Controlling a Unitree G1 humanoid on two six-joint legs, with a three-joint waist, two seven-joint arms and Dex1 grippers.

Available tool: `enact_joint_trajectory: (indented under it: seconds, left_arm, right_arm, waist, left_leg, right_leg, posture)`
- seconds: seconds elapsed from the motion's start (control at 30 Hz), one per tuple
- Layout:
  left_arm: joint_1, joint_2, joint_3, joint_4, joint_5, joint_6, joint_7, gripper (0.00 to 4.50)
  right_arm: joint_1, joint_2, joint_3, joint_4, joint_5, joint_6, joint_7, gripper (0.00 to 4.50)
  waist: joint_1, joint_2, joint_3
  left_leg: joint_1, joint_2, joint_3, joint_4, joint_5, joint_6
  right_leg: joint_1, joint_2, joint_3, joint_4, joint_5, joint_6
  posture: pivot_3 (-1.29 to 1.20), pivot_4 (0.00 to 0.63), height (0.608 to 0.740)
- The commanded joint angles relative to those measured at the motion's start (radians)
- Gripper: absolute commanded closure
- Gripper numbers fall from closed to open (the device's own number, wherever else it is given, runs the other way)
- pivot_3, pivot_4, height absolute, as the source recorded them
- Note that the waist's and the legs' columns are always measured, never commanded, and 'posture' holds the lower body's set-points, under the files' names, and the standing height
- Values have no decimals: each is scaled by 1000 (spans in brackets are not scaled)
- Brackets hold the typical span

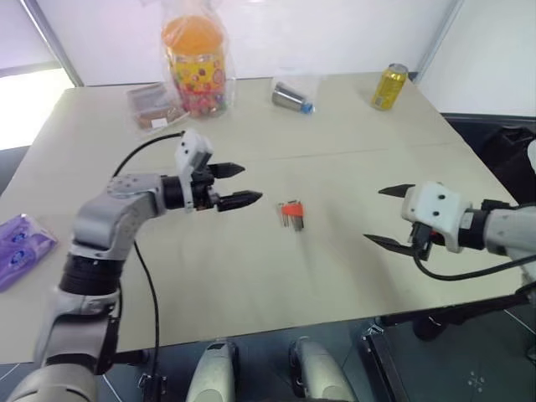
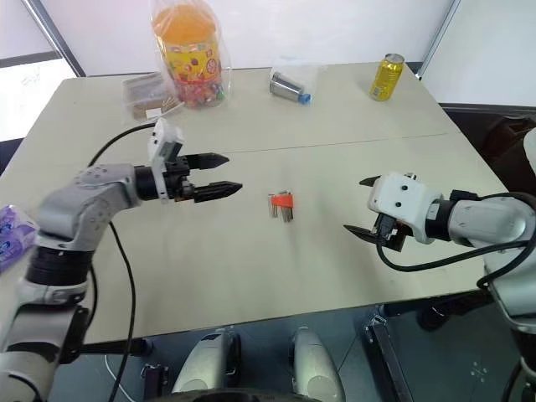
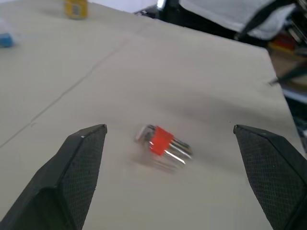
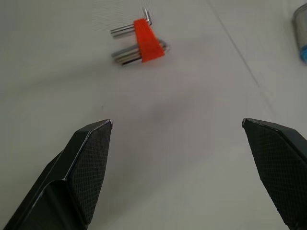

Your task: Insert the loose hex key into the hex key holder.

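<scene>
Both end effectors, left (image 1: 241,184) and right (image 1: 387,215), gape empty beside the light, stiff holder (image 1: 291,209) (best pinched across its plastic block).

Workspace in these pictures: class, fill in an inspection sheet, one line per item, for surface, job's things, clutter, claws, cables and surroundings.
Surface: beige table, a seam running across it.
Job's things: red key holder lying mid-table with keys sticking out; a separate loose key cannot be told apart.
Clutter: yellow can, orange-lidded jar in a bag, metal cup, brown packet, purple packet.
Claws: left claw and right claw open, empty, either side of the holder.
Cables: black cable along the left arm.
Surroundings: white walls, dark floor.
</scene>
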Motion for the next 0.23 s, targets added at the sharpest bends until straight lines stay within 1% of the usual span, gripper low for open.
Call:
enact_joint_trajectory:
  seconds: [0.03,0.13,0.23]
  left_arm:
    - [22,82,22,-97,-73,57,-95,79]
    - [28,119,53,-127,-117,103,-102,79]
    - [45,147,70,-144,-134,114,-110,79]
  right_arm:
    - [-44,-46,-35,3,60,14,55,0]
    - [-71,-65,-31,21,84,20,73,0]
    - [-101,-72,-18,44,90,16,80,0]
  waist:
    - [0,0,0]
    - [5,0,0]
    - [5,0,0]
  left_leg:
    - [0,0,0,0,0,0]
    - [0,0,0,1,0,0]
    - [-1,0,0,2,0,0]
  right_leg:
    - [0,0,0,0,0,0]
    - [0,0,0,0,-1,-2]
    - [0,-1,0,0,-1,-2]
  posture:
    - [0,150,740]
    - [0,150,740]
    - [0,150,740]
